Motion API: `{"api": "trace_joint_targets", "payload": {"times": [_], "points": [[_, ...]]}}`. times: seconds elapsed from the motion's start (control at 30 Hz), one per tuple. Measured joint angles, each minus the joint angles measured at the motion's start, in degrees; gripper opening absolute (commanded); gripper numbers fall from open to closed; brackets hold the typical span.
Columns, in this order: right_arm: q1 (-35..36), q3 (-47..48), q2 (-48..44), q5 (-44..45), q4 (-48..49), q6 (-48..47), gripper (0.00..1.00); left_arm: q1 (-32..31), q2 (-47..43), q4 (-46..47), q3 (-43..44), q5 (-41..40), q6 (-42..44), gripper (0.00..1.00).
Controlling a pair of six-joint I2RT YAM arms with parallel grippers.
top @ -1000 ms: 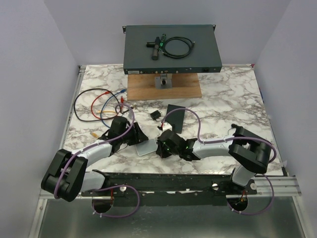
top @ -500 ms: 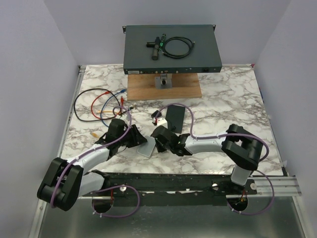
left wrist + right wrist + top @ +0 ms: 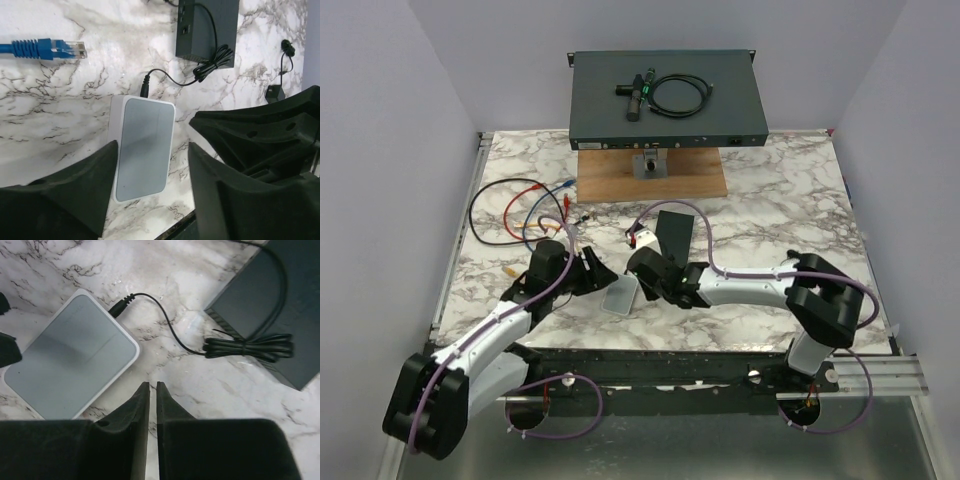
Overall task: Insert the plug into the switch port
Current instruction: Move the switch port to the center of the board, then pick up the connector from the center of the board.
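Observation:
The small white switch with a grey top lies flat on the marble between my two grippers. It also shows in the left wrist view and the right wrist view. A black barrel plug on a thin black cord sits against its far edge. A blue network plug lies loose on the table to the left. My left gripper is open, its fingers standing on either side of the switch's near end. My right gripper is shut and empty, just right of the switch.
A flat black adapter box with a bundled cord lies behind the switch. Red, blue and black cables coil at the left. A large rack unit stands on a wooden board at the back.
My right gripper has moved away from the near edge to beside the switch's far right corner. My left arm has stretched out lower and more to the left. The switch has turned on the table.

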Motion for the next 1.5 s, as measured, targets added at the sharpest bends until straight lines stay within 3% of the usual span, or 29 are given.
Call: {"api": "trace_joint_targets", "payload": {"times": [0.07, 0.27, 0.43, 0.57, 0.93, 1.1, 1.5], "points": [[0.0, 0.5, -2.1, 1.2, -2.5, -1.4, 0.20, 0.0, -3.7, -2.6, 0.7, -1.8, 0.0, 0.69], [0.0, 4.8, -6.7, 4.6, -6.9, -6.8, 0.55, 0.0, -11.7, -9.4, 3.0, -7.8, 0.0, 0.77], [0.0, 11.6, -6.4, 5.0, -8.3, -11.1, 0.62, 0.1, -20.7, -17.2, 6.6, -11.7, -0.3, 0.98], [-0.1, 18.8, -2.8, 3.5, -8.0, -13.9, 0.65, 0.1, -28.0, -22.8, 11.0, -15.0, -0.1, 0.99], [-0.8, 33.7, 15.4, -5.8, -7.3, -17.2, 0.66, 0.2, -42.4, -40.4, 21.8, -24.5, 3.1, 0.98], [-0.9, 43.3, 22.7, -9.2, -8.0, -15.3, 0.58, 0.2, -47.3, -46.8, 24.4, -28.5, 4.8, 0.98], [-1.5, 55.2, 35.9, -11.9, -8.9, -10.8, 0.46, 0.2, -54.4, -53.5, 25.6, -34.2, 8.0, 0.98]]}}
